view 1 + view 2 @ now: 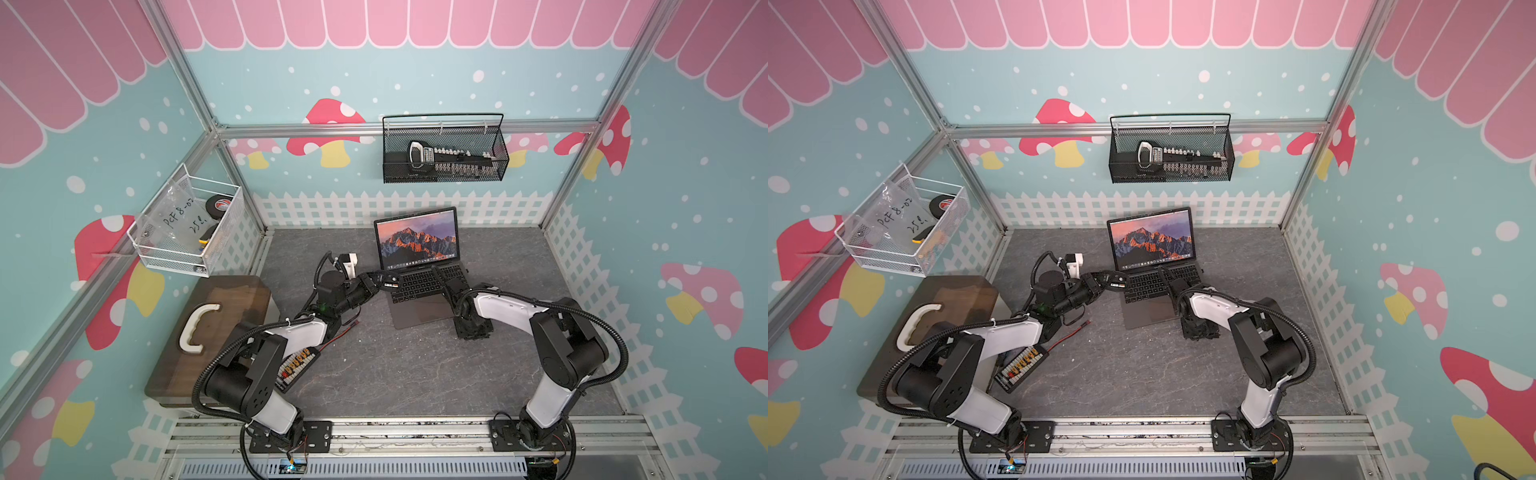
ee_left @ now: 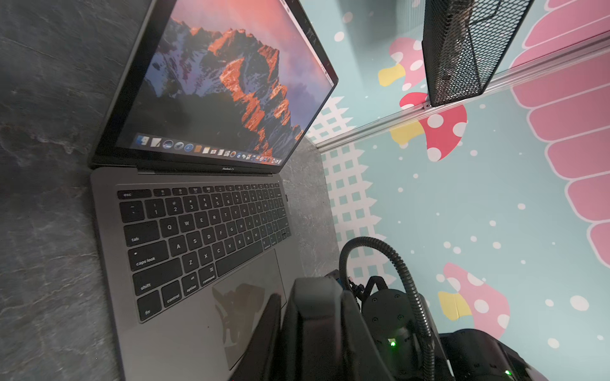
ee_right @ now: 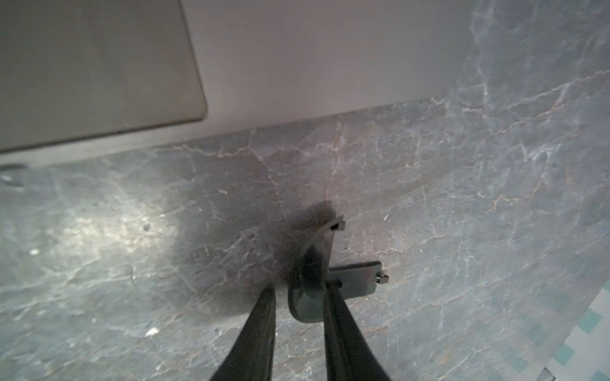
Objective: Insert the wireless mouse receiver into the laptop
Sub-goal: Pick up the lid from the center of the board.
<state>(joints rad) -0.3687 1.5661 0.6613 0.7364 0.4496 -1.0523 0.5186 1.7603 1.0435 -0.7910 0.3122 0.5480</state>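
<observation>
The left gripper (image 1: 389, 285) is holding a black thing between its jaws, and I am taking that thing for the wireless mouse with its cover off. In both top views it is held in the air by the left edge of the laptop (image 1: 417, 309), level with the far rows of keys. The left wrist view is showing the laptop (image 2: 198, 231) open with its screen lit, and the small black receiver sticking out of its right side.

The right gripper (image 3: 298, 290) is pointing down at the grey table (image 3: 462, 198), just off the laptop's near right corner. Its fingers (image 3: 260, 330) are standing a little apart astride a dark-grey plastic piece (image 3: 358, 275). One finger is touching the piece and a sliver of table is showing beside the other, so I cannot tell whether the piece is gripped.

By my judgement the receiver is already in the laptop's right side, and the work is at picking up the loose mouse cover. What is left is getting hold of that cover and lifting it off the table.
</observation>
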